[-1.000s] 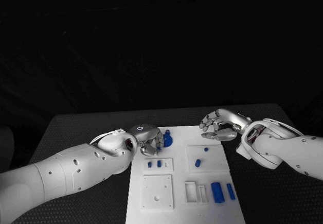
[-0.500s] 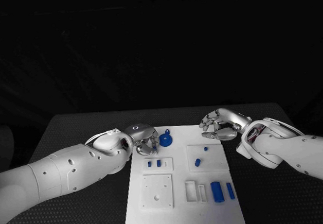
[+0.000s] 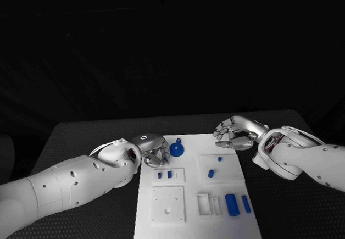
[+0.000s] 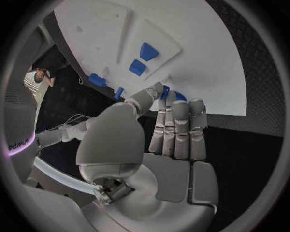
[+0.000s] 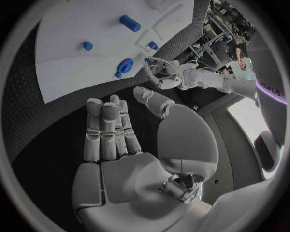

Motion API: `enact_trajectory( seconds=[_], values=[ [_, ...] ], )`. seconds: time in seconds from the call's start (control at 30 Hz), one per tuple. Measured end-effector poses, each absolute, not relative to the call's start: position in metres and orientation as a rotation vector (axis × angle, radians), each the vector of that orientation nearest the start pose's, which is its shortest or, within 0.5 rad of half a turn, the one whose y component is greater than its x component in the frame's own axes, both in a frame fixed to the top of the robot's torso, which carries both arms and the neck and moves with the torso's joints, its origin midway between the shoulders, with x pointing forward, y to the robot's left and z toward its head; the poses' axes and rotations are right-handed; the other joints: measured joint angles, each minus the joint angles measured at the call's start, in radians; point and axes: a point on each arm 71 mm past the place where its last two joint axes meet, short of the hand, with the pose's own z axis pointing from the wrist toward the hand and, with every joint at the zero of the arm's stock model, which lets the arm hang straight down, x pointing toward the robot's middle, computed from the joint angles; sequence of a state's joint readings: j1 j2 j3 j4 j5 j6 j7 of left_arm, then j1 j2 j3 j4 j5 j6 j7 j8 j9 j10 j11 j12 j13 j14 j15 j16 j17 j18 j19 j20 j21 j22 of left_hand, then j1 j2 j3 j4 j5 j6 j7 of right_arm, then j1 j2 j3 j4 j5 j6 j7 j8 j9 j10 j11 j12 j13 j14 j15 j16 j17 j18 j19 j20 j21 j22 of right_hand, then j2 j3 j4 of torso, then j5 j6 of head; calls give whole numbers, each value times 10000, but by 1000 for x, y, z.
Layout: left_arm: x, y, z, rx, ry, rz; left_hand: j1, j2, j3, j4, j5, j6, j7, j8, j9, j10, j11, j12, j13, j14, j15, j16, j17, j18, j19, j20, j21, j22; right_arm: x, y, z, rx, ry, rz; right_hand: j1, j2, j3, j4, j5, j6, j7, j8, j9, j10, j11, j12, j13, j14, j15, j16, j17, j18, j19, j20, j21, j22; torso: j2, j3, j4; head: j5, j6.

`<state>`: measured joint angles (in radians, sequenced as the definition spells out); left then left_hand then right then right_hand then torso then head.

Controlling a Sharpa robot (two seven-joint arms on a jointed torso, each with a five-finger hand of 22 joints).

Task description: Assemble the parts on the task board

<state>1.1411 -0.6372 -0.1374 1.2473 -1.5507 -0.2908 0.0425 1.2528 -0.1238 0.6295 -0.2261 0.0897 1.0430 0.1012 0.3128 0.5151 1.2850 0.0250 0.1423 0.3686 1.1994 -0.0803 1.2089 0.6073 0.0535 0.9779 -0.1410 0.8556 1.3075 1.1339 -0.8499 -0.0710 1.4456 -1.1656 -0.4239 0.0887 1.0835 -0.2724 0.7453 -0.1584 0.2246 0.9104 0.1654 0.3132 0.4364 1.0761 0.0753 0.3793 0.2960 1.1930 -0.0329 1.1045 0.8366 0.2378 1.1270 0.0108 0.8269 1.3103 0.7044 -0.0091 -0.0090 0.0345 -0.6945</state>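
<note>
Board (image 3: 197, 228): white, mid-table (image 3: 78, 137); blue parts spread over its panels.
Round part (image 3: 178, 149): far end of board, just beside left hand.
Left hand (image 3: 157, 153): fingers curled inward, tips holding a small blue piece.
Right hand (image 3: 236, 135): at the board's far right corner, fingers loosely apart, holding nothing.
Step, as judged: placing the small blue piece held in the left hand.
Next move calls for: a firm pinch and an upright, aligned press.
</note>
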Motion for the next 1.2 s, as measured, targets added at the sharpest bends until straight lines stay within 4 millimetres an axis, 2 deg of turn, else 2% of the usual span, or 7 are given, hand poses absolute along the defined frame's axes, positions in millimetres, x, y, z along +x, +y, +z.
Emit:
enact_trajectory(
  seconds=[1.2],
  values=[
    [499,168,-271,3637,17867,-6394,-40,40,-7,-20,20,-1,-1,-1,-13,1,0,-20,0,13,23,0,-9,0,-9,-3,0,4,481,-225,-223,984,16628,8309,0,0,0,0,0,-14,14,0,-7,-27,13,0,-7,7,-7,51,-17,0,4,7,-34,-5,0,1,1,36,-35]
  ],
)
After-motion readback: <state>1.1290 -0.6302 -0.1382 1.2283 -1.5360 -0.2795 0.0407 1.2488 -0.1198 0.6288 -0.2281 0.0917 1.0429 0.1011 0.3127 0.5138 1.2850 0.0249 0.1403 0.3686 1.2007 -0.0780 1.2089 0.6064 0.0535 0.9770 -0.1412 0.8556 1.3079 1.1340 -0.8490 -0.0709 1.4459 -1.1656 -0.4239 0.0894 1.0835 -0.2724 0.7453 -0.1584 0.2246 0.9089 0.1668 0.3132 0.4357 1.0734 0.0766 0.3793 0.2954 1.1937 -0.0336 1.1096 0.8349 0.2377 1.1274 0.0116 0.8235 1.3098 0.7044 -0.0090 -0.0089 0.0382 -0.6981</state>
